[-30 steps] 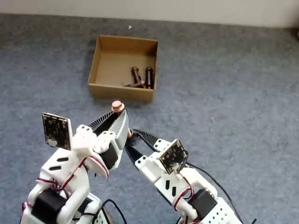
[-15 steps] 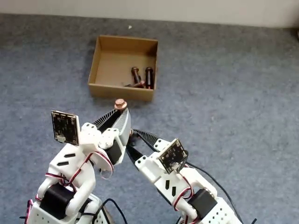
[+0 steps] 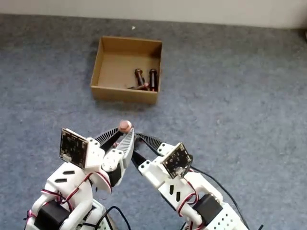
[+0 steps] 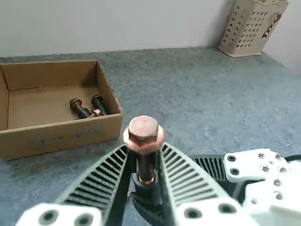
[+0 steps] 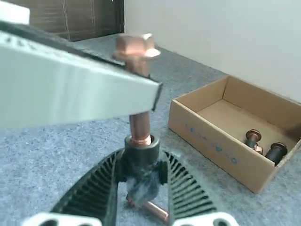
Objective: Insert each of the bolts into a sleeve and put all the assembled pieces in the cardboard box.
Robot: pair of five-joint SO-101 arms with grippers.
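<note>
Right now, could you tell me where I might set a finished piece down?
The brown cardboard box's left half is bare; dark assembled pieces fill its right side. Grey carpet right of it is open. In front, the left hand and right hand crowd around the copper hex-head bolt.

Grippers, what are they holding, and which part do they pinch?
The left gripper pinches the copper bolt on its shank, just under the head. The right gripper grips the black sleeve by its sides, below the bolt.

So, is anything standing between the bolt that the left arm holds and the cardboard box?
Nothing visible. Only bare carpet lies between the bolt, set in the sleeve, and the near wall of the cardboard box. The pieces inside lie to one side.
</note>
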